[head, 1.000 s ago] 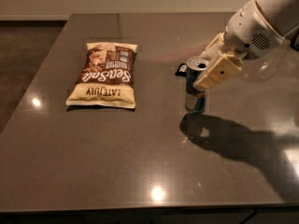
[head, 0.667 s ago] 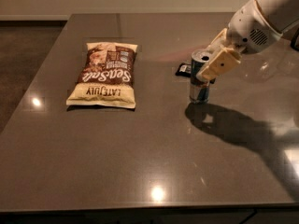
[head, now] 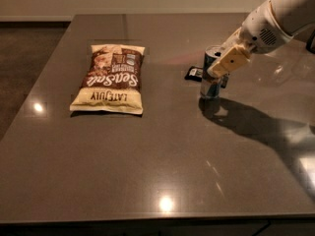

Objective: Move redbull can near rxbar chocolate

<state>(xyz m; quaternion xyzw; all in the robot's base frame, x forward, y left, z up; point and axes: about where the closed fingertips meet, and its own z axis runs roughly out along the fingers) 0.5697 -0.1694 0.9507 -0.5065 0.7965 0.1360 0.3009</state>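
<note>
The redbull can (head: 210,76) is upright, blue and silver with a shiny top, right of the table's middle. My gripper (head: 222,64) comes in from the upper right and is shut on the can; one cream finger (head: 229,61) covers the can's right side. The can's base is at or just above the table surface. The rxbar chocolate (head: 195,73), a small flat black bar, lies right behind the can on its left side and is partly hidden by it. The bar's left end peeks out past the can.
A large cream-and-brown chip bag (head: 112,78) lies flat left of centre. The dark grey table (head: 147,156) has its front edge near the bottom and its left edge running to the floor. The white arm (head: 275,18) reaches over the right side.
My gripper has carried the can a short way back and to the right, toward the black bar. The chip bag has not moved.
</note>
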